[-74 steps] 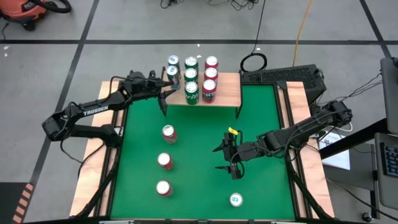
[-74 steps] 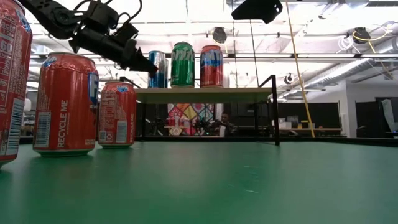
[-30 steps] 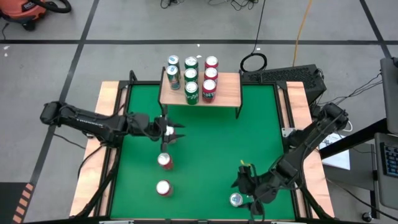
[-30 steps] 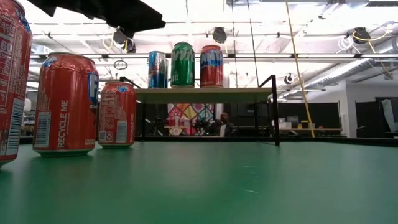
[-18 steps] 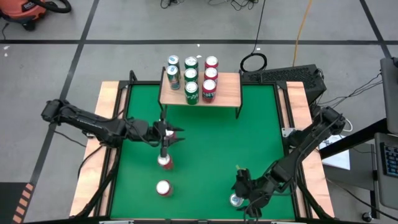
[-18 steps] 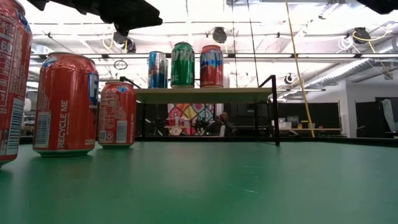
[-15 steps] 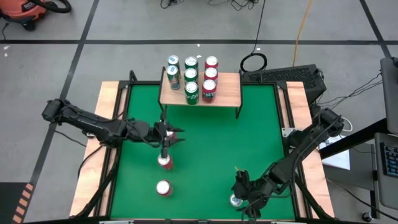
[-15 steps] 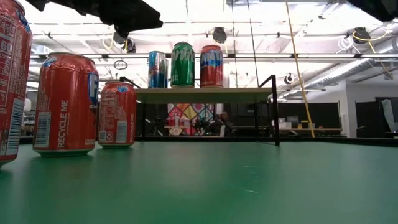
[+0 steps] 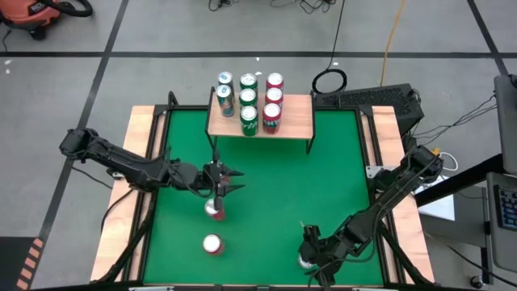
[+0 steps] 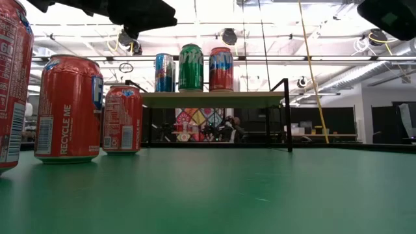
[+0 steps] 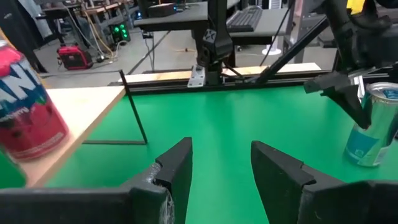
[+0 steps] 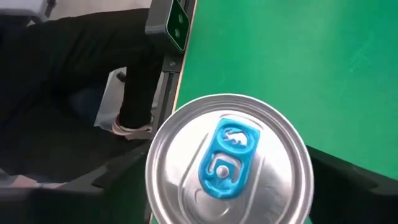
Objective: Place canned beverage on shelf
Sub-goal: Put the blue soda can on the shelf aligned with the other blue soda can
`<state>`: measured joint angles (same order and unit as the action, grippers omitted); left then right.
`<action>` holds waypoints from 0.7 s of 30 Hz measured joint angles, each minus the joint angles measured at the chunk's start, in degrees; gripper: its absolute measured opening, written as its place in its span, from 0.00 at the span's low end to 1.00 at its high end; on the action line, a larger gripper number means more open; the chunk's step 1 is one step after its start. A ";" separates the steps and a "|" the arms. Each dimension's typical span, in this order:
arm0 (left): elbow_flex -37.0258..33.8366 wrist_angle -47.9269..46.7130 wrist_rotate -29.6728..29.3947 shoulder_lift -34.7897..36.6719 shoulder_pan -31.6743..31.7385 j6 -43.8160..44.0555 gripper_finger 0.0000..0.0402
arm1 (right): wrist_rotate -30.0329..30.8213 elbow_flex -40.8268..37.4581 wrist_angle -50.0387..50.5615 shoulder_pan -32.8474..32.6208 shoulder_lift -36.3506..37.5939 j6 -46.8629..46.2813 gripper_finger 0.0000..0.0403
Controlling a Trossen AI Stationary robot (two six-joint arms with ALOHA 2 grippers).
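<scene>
The green table [image 9: 323,178] bears the shelf [image 9: 295,121] at its far edge, eight cans standing on it. Well in front of the shelf, the left gripper [image 9: 216,187] hangs over a red can [image 9: 214,209], jaws apart and empty. The right wrist view shows the right gripper [image 9: 311,257] straddling the blue-tabbed can [image 12: 229,162], fingers wide, contact unclear.

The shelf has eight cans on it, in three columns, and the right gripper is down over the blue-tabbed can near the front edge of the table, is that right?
Yes: the shelf holds eight cans; the high view shows two, three and three per column. The rest stands too: the right gripper is down over the blue-tabbed can.
</scene>
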<state>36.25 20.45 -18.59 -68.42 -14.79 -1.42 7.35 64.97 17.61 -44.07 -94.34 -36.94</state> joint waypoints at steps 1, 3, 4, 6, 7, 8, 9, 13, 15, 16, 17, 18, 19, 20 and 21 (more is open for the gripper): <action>0.00 0.38 0.02 -0.55 0.00 0.54 0.40 | 0.02 0.00 0.07 0.00 0.12 0.06 0.78; 0.00 0.66 -0.01 -1.73 0.00 1.93 0.40 | 0.04 0.17 0.31 0.13 0.19 0.07 0.72; 0.00 0.98 -0.03 -2.34 0.00 2.53 0.40 | 0.06 0.55 0.84 0.16 0.19 0.17 0.68; 0.00 2.02 -0.11 -3.75 0.00 2.72 0.40 | 0.08 1.42 1.77 0.18 0.19 0.51 0.62; 0.00 2.51 -0.13 -4.46 -0.04 2.93 0.40 | 0.04 1.91 2.11 0.19 0.19 0.75 0.59; 0.00 3.33 -0.15 -5.19 -0.04 3.12 0.40 | 0.02 2.46 2.45 0.17 0.19 1.24 0.57; 0.00 4.44 -0.15 -5.92 -0.04 3.42 0.40 | 0.02 3.09 2.84 0.17 0.17 1.71 0.56; 0.00 8.35 -0.17 -8.51 -0.28 4.17 0.40 | 0.57 6.39 5.70 0.18 0.16 3.17 0.56; 0.00 10.45 -0.17 -9.90 -0.74 4.15 0.40 | 2.49 7.85 7.62 0.25 0.16 4.01 0.59; 0.00 11.97 -0.17 -10.60 -0.99 4.18 0.40 | 3.39 8.69 8.89 0.39 0.16 4.62 0.60; 0.00 13.42 -0.17 -11.24 -1.27 4.25 0.40 | 4.56 9.59 10.25 0.56 0.16 4.97 0.61; 0.00 14.74 -0.17 -11.87 -1.64 4.51 0.40 | 5.82 10.59 11.43 0.85 0.16 5.48 0.62; 0.00 16.25 -0.24 -12.55 -2.01 4.58 0.40 | 6.87 11.69 12.59 1.21 0.16 6.06 0.62; 0.00 17.71 -0.69 -13.22 -2.34 4.46 0.40 | 7.85 12.86 13.75 1.62 0.16 6.51 0.62; 0.00 18.85 -1.54 -13.74 -2.81 4.14 0.40 | 8.78 14.11 15.00 2.06 0.16 7.17 0.61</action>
<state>36.25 39.30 -20.13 -82.15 -17.60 2.72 16.14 79.08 32.61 -42.02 -94.17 -29.76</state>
